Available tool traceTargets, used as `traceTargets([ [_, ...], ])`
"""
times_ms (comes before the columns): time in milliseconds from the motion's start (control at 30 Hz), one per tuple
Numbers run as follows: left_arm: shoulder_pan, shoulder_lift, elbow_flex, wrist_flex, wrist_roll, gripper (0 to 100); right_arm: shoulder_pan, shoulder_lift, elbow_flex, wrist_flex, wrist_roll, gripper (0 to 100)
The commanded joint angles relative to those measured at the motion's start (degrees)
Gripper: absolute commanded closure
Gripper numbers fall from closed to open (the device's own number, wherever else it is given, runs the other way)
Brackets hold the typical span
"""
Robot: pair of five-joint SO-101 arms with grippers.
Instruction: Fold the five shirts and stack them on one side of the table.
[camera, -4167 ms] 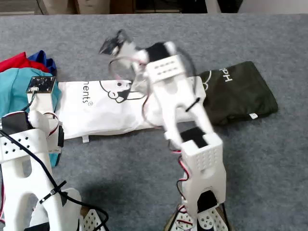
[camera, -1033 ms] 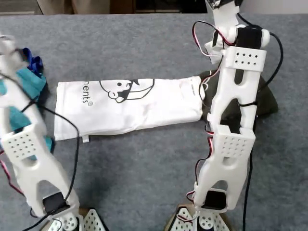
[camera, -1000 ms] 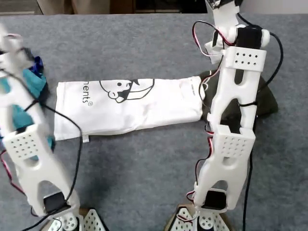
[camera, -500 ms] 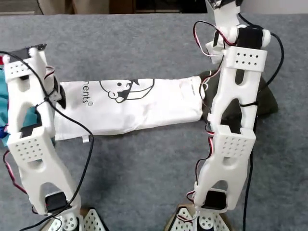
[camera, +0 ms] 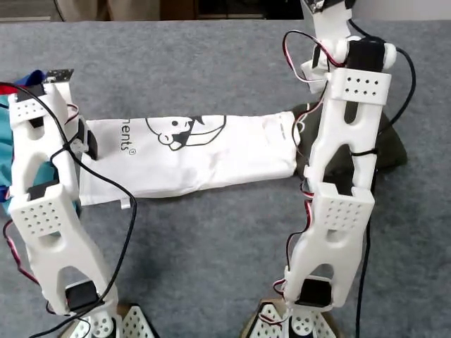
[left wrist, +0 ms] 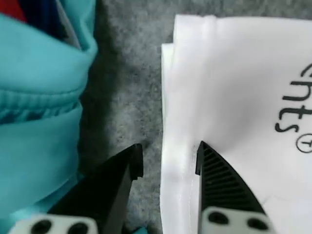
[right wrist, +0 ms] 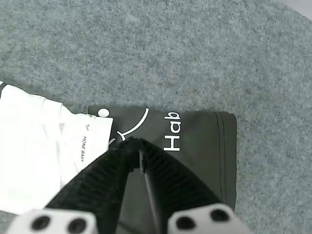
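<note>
A white shirt (camera: 190, 155) with a black cartoon print lies folded into a long strip across the middle of the table. My left gripper (left wrist: 168, 158) is open over its left end, the shirt's edge (left wrist: 170, 97) between the fingers: one finger above the grey table, the other above the white cloth. In the high view the left gripper (camera: 84, 143) sits at that end. A dark green folded shirt (right wrist: 195, 141) lies at the strip's right end, partly behind the right arm (camera: 349, 127). My right gripper (right wrist: 139, 145) is shut and empty, high above the dark shirt.
A pile of teal (left wrist: 39, 97), red (camera: 10, 89) and blue (camera: 35, 76) shirts lies at the table's left edge, close beside my left gripper. Grey cloth table (camera: 211, 246) is bare in front of the strip and behind it.
The left arm swung from over the coloured pile at the far left to the white shirt's left end and came lower. The right arm rose and swung from over the white shirt's middle to above the dark shirt.
</note>
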Motion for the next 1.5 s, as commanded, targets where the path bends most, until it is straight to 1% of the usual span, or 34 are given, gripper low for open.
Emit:
traceTargets([
  [0,-0.62,0.84,-0.18,-0.79,-0.35,81,1.19,-1.36,-2.42,-1.23,0.44,99.7],
  [67,-0.97,1.89,-0.18,-2.37,0.09,81,1.19,-1.36,-2.42,-1.23,0.44,99.7],
  [133,-1.05,2.24,-0.26,-3.87,3.16,81,1.19,-1.27,-2.42,-1.67,0.44,99.7],
  [233,-0.97,3.03,-1.76,-3.87,5.63,81,1.19,-1.27,-2.42,-1.76,0.44,99.7],
  [300,-0.97,3.38,-1.76,-3.78,5.8,81,1.19,-1.27,-2.42,-1.76,0.44,99.7],
  [433,-0.35,3.65,-2.2,-0.44,5.89,81,1.71,-1.27,-2.42,-1.93,0.44,99.7],
  [600,0.7,3.65,-2.02,2.81,5.89,81,4.26,-1.36,-2.42,-3.34,0.44,99.7],
  [667,1.76,3.91,-1.41,2.99,6.07,81,4.97,-1.36,-2.42,-3.96,0.26,99.7],
  [767,2.64,5.93,-1.76,2.64,9.49,81,5.05,-1.27,-2.42,-4.04,0.26,99.7],
  [867,2.73,8.84,-5.36,3.34,11.6,84,5.05,-1.27,-2.42,-4.04,0.26,99.7],
  [1000,3.78,13.14,-11.87,8.88,9.85,90,5.14,-1.36,-2.42,-4.04,0.18,99.7],
  [1233,3.78,21.05,-25.14,15.47,9.05,97,4.97,-1.36,-2.42,-4.04,0.0,99.7],
  [1467,1.49,23.87,-36.92,16.53,9.14,98,5.14,-1.54,-2.42,-4.04,0.0,99.7],
])
